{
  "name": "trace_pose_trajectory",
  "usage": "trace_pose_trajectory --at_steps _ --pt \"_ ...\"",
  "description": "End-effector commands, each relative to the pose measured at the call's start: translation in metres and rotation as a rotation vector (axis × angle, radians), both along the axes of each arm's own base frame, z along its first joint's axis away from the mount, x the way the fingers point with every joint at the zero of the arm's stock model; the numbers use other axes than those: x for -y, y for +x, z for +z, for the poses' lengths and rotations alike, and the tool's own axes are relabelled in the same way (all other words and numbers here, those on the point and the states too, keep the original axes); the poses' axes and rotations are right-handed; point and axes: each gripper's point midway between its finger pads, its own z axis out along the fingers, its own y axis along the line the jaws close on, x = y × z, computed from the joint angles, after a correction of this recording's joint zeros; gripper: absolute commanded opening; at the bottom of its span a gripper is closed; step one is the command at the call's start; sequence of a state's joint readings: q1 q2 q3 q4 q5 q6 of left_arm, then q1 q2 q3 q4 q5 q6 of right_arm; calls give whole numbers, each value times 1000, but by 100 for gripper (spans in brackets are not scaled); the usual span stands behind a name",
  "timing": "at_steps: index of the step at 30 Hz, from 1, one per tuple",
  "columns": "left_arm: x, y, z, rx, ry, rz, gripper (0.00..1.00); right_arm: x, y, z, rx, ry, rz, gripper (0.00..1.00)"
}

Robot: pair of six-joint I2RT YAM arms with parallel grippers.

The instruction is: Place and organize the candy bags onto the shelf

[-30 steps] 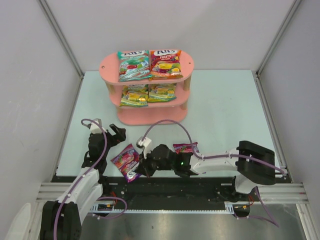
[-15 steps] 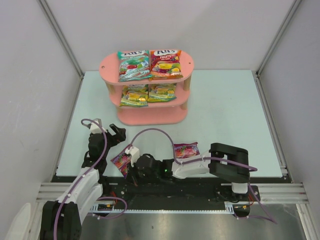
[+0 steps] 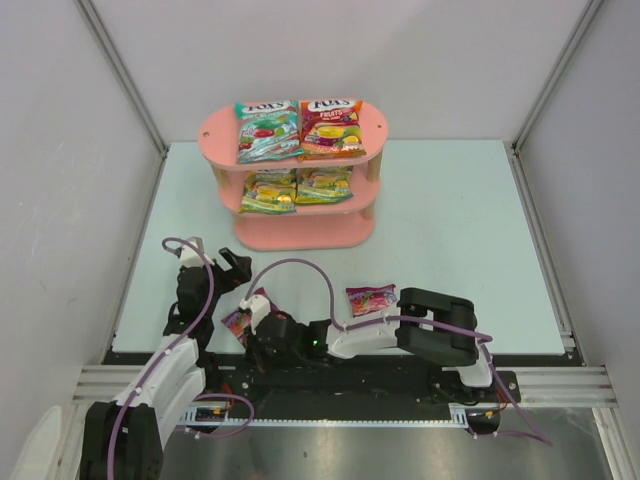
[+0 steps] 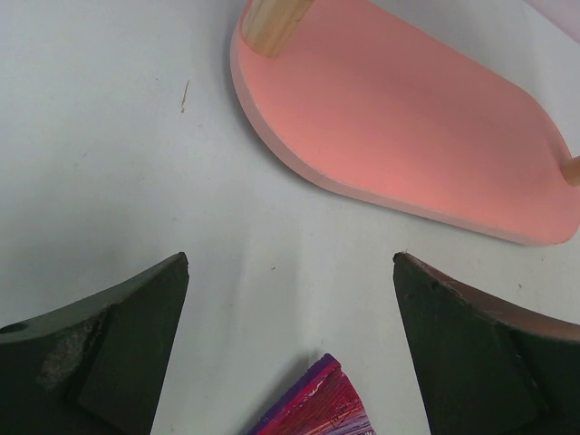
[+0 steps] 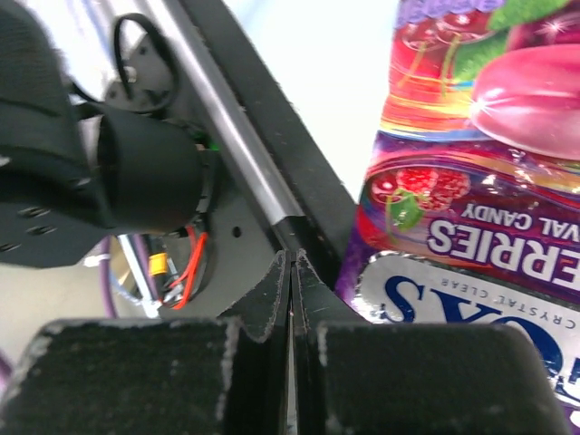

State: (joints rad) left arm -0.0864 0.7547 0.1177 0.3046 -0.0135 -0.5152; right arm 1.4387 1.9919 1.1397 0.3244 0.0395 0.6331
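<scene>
Top external view: four candy bags (image 3: 267, 130) are seen on the shelf (image 3: 375, 125), two on the top board and two on the middle board. The bottom board (image 3: 300, 235) is bare. Two purple ones are left on the bench (image 3: 450, 220). One purple bag (image 3: 238, 322) lies at 7 o'clock from the shelf, close to the near edge. The other purple bag (image 3: 370, 298) lies at 5 o'clock.

In the right wrist view, the right gripper (image 5: 292, 272) is squeezed tight with nothing seen between its fingers. The first purple bag is just beside it at 2 o'clock, not grabbed. The left gripper (image 4: 290, 261) is spread wide and holds nothing; a bag corner peeks in at 6 o'clock.

For a good pick, the right fingers should be opened first. Then they should be moved over the bag's edge and closed gently. The bag is flat and shiny, so it could be dropped if only a thin bit is pinched. The bare bottom board looks like the place meant for it.
</scene>
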Motion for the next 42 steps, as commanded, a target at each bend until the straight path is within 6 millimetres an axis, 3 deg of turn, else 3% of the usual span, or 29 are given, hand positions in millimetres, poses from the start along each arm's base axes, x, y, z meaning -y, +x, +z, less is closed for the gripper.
trace_pose_trajectory --at_steps 1,9,18,30,37,42 --pt "1 7 17 51 -15 -4 100 -3 7 -9 8 -53 -61 0" --pt "2 7 18 51 -15 -6 100 0 12 -21 20 -140 -92 0" --pt "1 7 18 51 -15 -4 100 34 26 -29 103 -300 -161 0" --pt "1 7 17 49 -15 -4 100 63 46 -10 181 -380 -205 0" --pt "2 7 17 48 -15 -6 100 68 50 -3 183 -383 -206 0" --pt "1 7 17 48 -15 -4 100 71 54 -9 182 -402 -217 0"
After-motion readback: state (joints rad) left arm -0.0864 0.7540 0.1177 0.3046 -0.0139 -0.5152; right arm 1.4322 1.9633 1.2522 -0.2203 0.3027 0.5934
